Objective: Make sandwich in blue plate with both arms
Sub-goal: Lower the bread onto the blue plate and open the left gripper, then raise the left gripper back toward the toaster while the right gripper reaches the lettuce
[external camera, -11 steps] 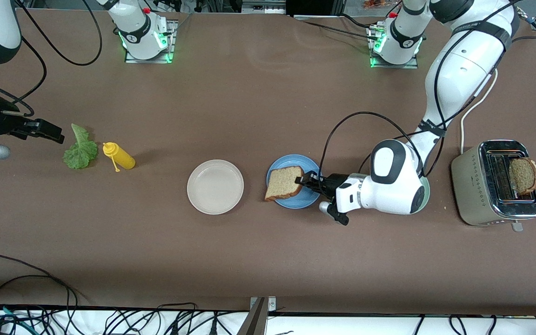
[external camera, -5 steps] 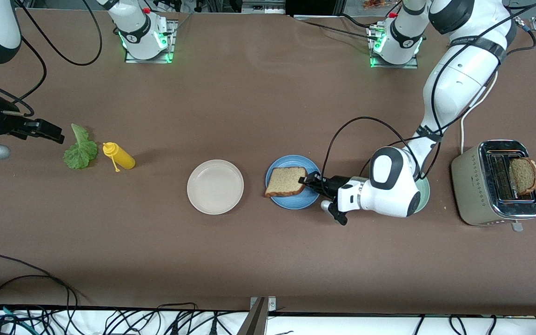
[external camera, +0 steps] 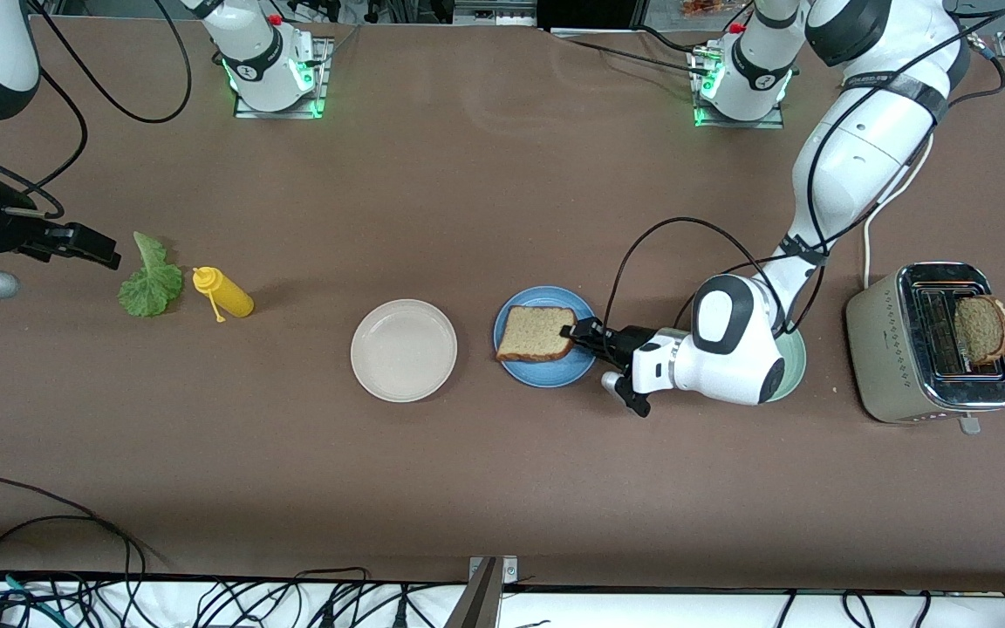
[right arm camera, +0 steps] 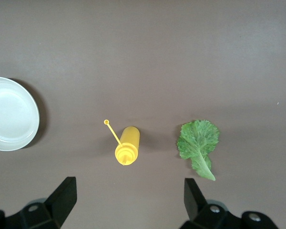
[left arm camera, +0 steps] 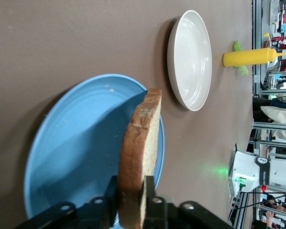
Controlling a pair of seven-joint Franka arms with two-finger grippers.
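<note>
Meanwhile, the left claw (external camera: 574,335) is reaching low over the blue plate (external camera: 546,370) near the middle of the desk (external camera: 502,471), its two black fingers (left arm camera: 152,210) flanking one edge of a bread slice (external camera: 536,332). Seen from the left wrist, the bread slice (left arm camera: 139,157) is roughly flat, with one edge between those fingers above the blue plate (left arm camera: 71,162); whether the fingers are pressing it or have just let go cannot be told. Straight ahead of this claw, past the plate, a cream-white plate (external camera: 404,350) is sitting on the desk, and a pale green plate (external camera: 795,366) is peeking out from under the left arm's wrist. Toward the left arm's end of the desk, a second bread slice (external camera: 982,329) is poking out of a silver toaster (external camera: 930,344).

At the right arm's end, the right claw (external camera: 84,248) is hovering with its fingers (right arm camera: 62,193) spread wide and gripping nothing. A lettuce leaf (external camera: 150,279) is lying just ahead of that claw, with a yellow squeeze bottle (external camera: 223,293) standing upright just beside the leaf. From the right wrist, the lettuce leaf (right arm camera: 199,144) and yellow squeeze bottle (right arm camera: 126,144) are both showing ahead of the spread fingers, apart from each other.
</note>
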